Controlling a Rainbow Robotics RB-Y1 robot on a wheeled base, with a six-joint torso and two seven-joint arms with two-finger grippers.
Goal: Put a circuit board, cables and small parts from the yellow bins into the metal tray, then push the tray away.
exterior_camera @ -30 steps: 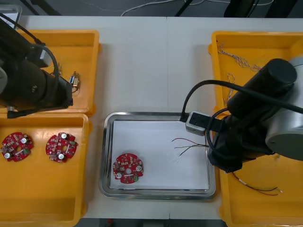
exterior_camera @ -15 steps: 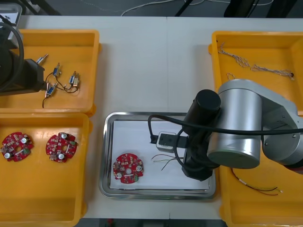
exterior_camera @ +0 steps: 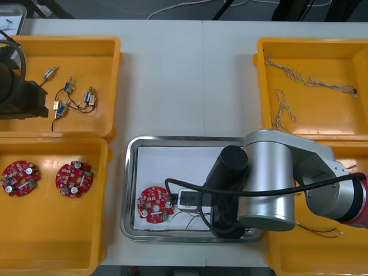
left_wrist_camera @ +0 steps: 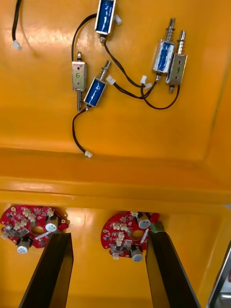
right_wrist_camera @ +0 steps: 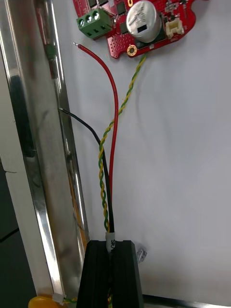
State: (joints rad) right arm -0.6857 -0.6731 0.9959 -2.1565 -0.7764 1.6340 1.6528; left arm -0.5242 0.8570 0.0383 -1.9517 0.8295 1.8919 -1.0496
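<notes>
Metal tray (exterior_camera: 126, 190), right arm (exterior_camera: 270, 184) folded low, jaws pinching cables (right_wrist_camera: 116, 110), left arm (exterior_camera: 14, 95) aside

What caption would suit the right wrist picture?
Right gripper shut on a red, black and twisted cable bundle inside the metal tray near a circuit board.

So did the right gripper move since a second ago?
Yes. The right gripper, shut on the cables, went from the metal tray's right edge leftward to the circuit board. The left gripper hangs open over yellow bins.
</notes>
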